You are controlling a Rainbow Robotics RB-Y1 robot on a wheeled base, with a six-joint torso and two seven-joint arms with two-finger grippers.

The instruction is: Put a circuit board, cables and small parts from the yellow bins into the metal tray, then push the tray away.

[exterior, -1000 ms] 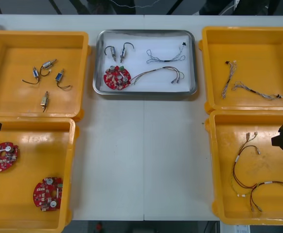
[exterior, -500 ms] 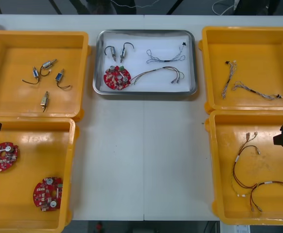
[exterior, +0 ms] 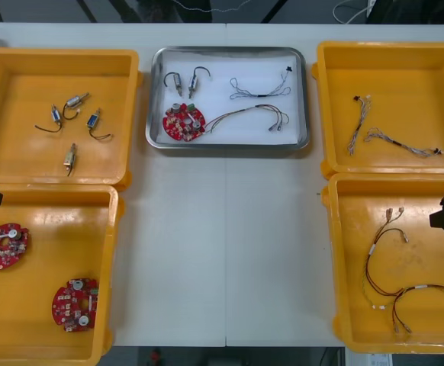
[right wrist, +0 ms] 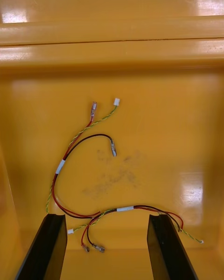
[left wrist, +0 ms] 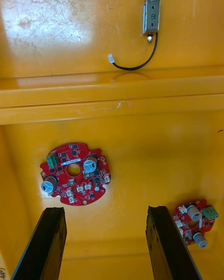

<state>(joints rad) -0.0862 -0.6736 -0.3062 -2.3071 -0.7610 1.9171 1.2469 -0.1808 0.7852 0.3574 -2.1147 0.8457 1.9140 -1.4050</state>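
The 4 yellow bins (exterior: pixel 24 160) are glossy plastic with bright glare patches, their floors scratched and smudged in places. The metal tray (exterior: pixel 230 145) has a shiny metal rim and a matt white inside. The table (exterior: pixel 222 244) is smooth and matt. The circuit boards (left wrist: pixel 74 175) carry silvery metal-capped components. The small metal part (left wrist: pixel 151 16) gleams. The left gripper (left wrist: pixel 105 210) and right gripper (right wrist: pixel 106 219) have matt black fingers.

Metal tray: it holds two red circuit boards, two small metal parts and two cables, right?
No: the metal tray holds one red circuit board, as the front view shows. The two small metal parts and two cables are right. Left gripper and right gripper hang open over the near bins.
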